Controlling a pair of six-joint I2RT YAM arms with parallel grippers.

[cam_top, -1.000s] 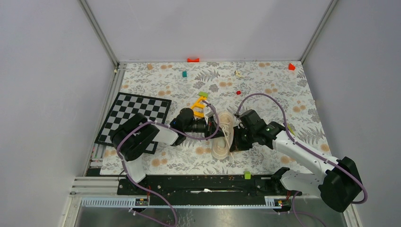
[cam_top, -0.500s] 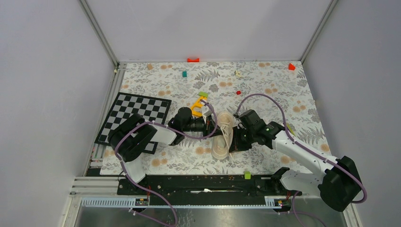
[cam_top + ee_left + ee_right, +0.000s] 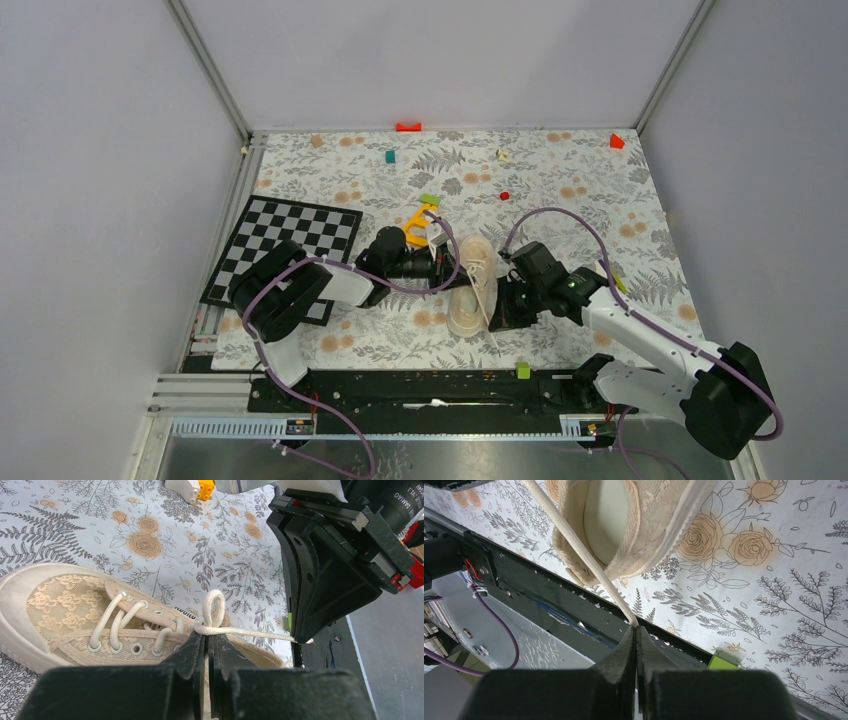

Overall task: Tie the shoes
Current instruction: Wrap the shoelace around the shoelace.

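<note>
Top external: floral cloth (image 3: 560,180), grey walls (image 3: 430,60)

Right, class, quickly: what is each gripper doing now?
Left gripper: shut on the lace by its loop.
Right gripper: shut on the lace's free end.

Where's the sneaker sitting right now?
Top view: the sneaker lies on the floral mat between the left gripper and right gripper, each pinching its lace, just nearer than the orange block, heel toward the arm bases.
</note>
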